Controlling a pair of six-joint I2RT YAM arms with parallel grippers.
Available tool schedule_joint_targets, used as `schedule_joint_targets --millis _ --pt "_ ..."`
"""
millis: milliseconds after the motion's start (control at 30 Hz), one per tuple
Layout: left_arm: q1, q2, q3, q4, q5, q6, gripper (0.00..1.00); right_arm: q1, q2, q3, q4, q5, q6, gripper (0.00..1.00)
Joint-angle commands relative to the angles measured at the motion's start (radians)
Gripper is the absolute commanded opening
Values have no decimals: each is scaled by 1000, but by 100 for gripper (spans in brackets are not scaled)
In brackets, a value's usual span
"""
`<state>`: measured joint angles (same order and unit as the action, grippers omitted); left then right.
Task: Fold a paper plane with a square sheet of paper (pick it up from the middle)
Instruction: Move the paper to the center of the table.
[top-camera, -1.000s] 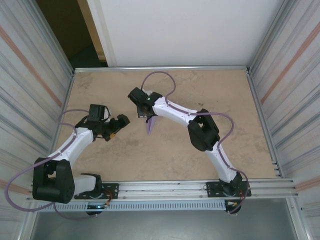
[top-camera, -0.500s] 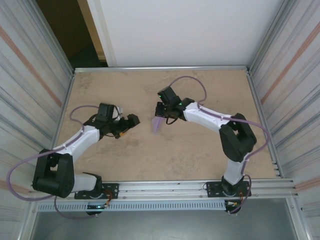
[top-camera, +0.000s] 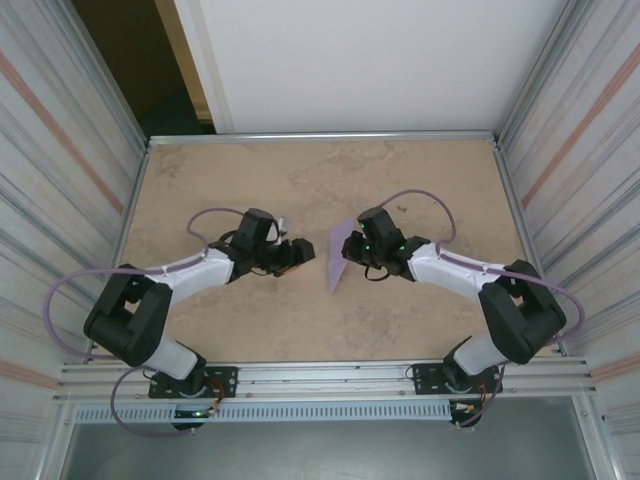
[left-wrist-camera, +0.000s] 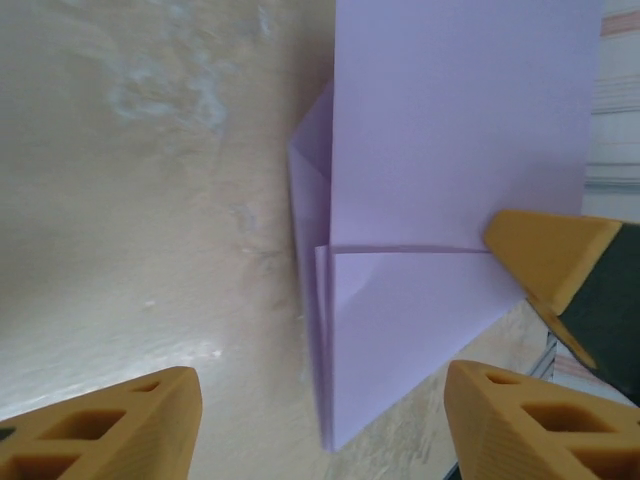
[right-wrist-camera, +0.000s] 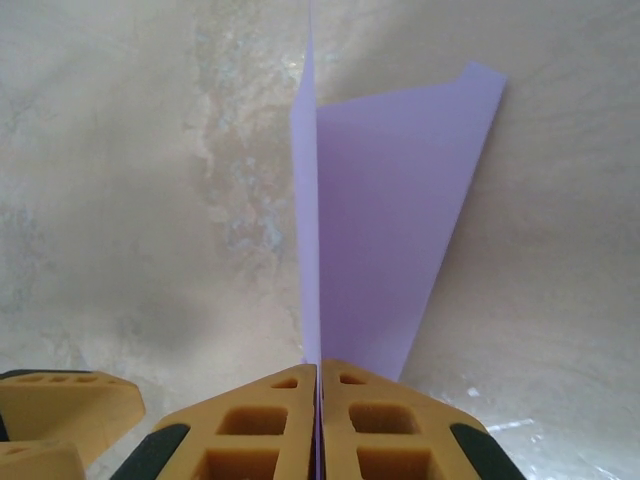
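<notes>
Between the closed fingers of the right tool (right-wrist-camera: 318, 372) the paper plane (right-wrist-camera: 392, 215) stands on edge. It is pinched at its near end, with a folded flap fanning out ahead and to that tool's right. Just beyond, the left tool (left-wrist-camera: 320, 388) faces the paper side-on, its jaws apart around the lower pointed corner and not touching it.

To my eye the step is a handover or a pressing of the crease. The left tool should ease in square to the fold line and close on all the layers at once. The right should hold firm so the thin paper doesn't twist. Below both lies the table (top-camera: 200, 180).

Compared with a second ago, the left tool has reached much nearer the paper and begun narrowing. The right arm has swung the paper toward its own side.
</notes>
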<state>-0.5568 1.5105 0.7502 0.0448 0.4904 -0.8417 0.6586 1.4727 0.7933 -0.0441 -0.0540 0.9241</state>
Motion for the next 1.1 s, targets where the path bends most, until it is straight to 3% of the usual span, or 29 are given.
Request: schedule_joint_targets --millis 0,267,833,1067 --pt "-39 31 24 117 14 -66 57 -8 -62 -57 44 24 65 10" --pt "-114 139 43 245 34 -152 35 -23 -80 -127 42 31 106 11" --pt "-145 291 126 208 15 -192 20 -29 25 -79 52 -47 124 12" --pt "-142 320 129 133 -32 -187 14 -45 46 -74 52 -96 140 18"
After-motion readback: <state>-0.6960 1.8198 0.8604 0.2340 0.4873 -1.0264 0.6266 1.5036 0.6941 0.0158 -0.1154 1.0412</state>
